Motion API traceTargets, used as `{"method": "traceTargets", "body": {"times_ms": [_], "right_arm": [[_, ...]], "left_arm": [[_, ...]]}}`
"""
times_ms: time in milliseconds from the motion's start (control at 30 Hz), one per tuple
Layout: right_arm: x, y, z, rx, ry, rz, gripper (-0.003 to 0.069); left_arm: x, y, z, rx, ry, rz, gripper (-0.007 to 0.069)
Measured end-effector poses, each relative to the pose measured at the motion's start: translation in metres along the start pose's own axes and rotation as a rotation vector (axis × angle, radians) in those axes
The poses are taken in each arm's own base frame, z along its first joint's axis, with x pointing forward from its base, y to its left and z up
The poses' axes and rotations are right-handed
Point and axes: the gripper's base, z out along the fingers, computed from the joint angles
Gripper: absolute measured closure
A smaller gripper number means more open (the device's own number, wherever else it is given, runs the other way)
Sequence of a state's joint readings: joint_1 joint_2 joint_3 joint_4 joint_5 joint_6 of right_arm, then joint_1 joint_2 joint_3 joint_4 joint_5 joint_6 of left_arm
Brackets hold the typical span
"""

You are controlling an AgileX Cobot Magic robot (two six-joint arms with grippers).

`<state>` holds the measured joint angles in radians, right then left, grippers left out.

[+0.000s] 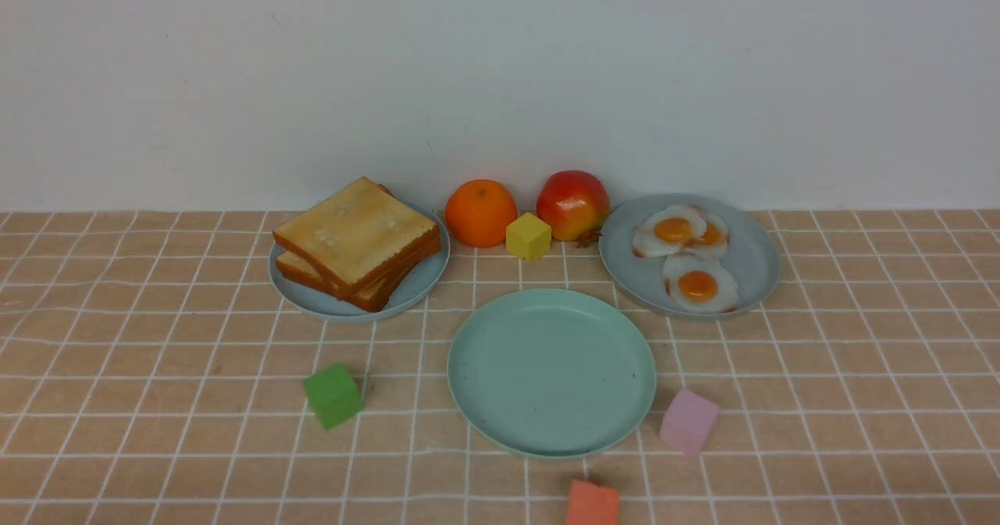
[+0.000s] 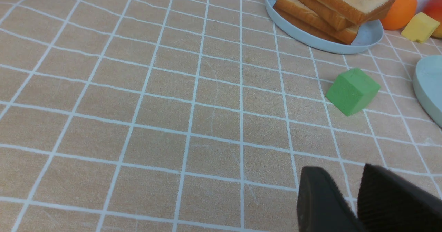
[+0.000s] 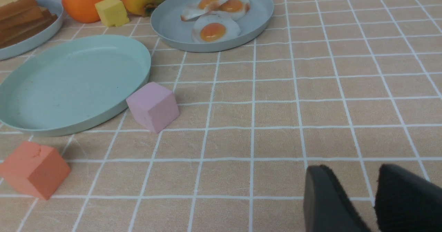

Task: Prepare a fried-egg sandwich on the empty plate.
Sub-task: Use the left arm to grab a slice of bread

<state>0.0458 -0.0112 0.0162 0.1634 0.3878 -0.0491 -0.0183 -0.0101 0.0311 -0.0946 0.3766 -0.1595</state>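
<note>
The empty mint-green plate (image 1: 500, 369) lies at the centre of the table, and shows in the right wrist view (image 3: 41, 97) and at the edge of the left wrist view (image 2: 428, 83). Stacked toast slices (image 1: 355, 240) sit on a grey-blue plate (image 1: 422, 284) at the back left, also in the left wrist view (image 2: 331, 4). Three fried eggs (image 1: 691, 255) lie on a grey-blue plate (image 1: 754, 263) at the back right, also in the right wrist view (image 3: 214, 12). No sandwich shows. My left gripper (image 2: 340, 171) and right gripper (image 3: 348, 170) hang over bare tablecloth, jaws part open, empty. Neither shows in the front view.
An orange (image 1: 480, 212), a yellow cube (image 1: 528, 236) and a red apple (image 1: 572, 205) stand at the back between the plates. A green cube (image 1: 333, 396) lies left of the mint plate, a pink cube (image 1: 689, 422) right of it, an orange-red cube (image 1: 592, 504) in front.
</note>
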Motion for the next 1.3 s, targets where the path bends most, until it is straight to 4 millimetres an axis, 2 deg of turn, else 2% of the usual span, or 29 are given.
{"method": "traceTargets", "body": {"times_ms": [667, 900, 1000, 1167, 1300], "right_arm": [[0.0, 0.0, 0.0, 0.0, 0.0, 0.0, 0.042], [0.0, 0.0, 0.0, 0.0, 0.0, 0.001, 0.042], [0.0, 0.0, 0.0, 0.0, 0.0, 0.001, 0.042], [0.0, 0.0, 0.0, 0.0, 0.0, 0.001, 0.042], [0.0, 0.0, 0.0, 0.0, 0.0, 0.002, 0.042]], "left_arm": [[-0.004, -0.001, 0.0, 0.014, -0.041, -0.035, 0.042], [-0.033, -0.005, -0.006, 0.179, -0.339, -0.647, 0.0414], [-0.042, -0.001, -0.01, 0.206, -0.444, -0.786, 0.0412], [-0.053, -0.009, -0.014, 0.223, -0.391, -0.76, 0.0443], [-0.091, -0.031, -0.017, 0.199, -0.188, -0.522, 0.0549]]}}
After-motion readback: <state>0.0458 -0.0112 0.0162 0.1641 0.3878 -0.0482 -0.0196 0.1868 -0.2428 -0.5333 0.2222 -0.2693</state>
